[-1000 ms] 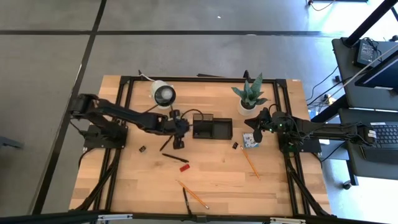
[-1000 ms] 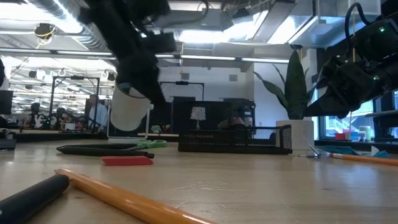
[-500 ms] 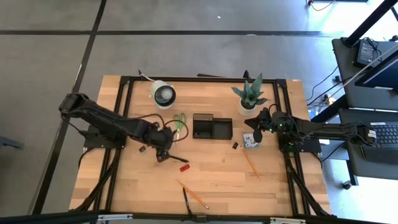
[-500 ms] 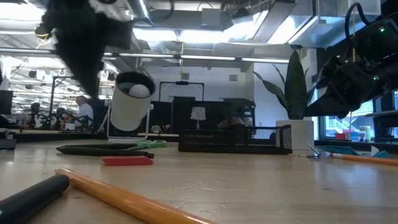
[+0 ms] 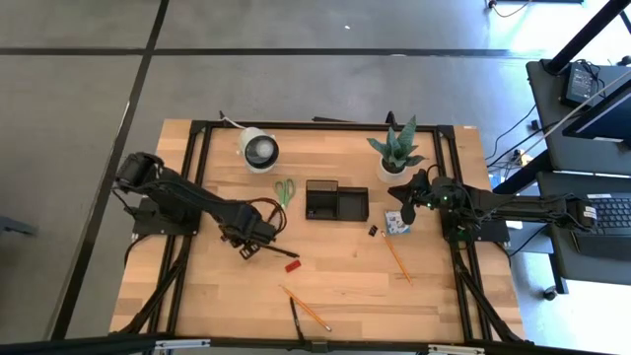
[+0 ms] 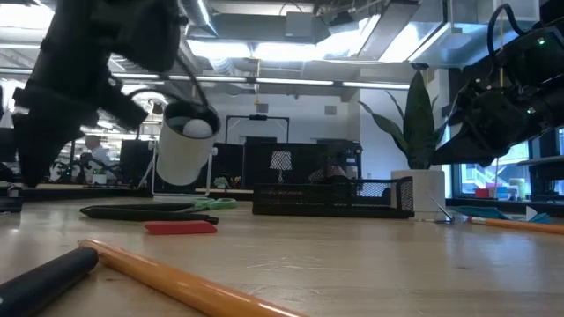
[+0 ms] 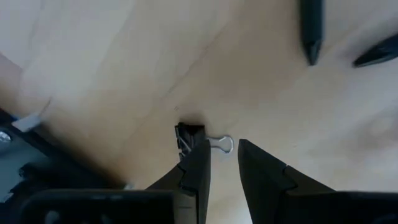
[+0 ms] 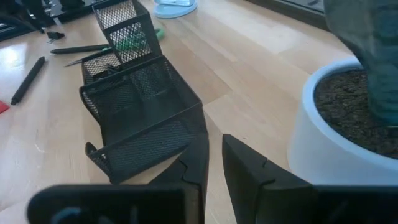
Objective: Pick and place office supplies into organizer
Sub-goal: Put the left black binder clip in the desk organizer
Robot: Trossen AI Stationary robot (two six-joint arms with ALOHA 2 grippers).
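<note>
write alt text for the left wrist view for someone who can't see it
The left tool hovers just above the wooden table, its two dark fingers slightly apart, with a small black binder clip lying right at their tips. Two dark pen-like tips lie farther off on the wood.

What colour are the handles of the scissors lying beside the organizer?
Green. The scissors show this best in the high view, left of the black organizer.
</note>
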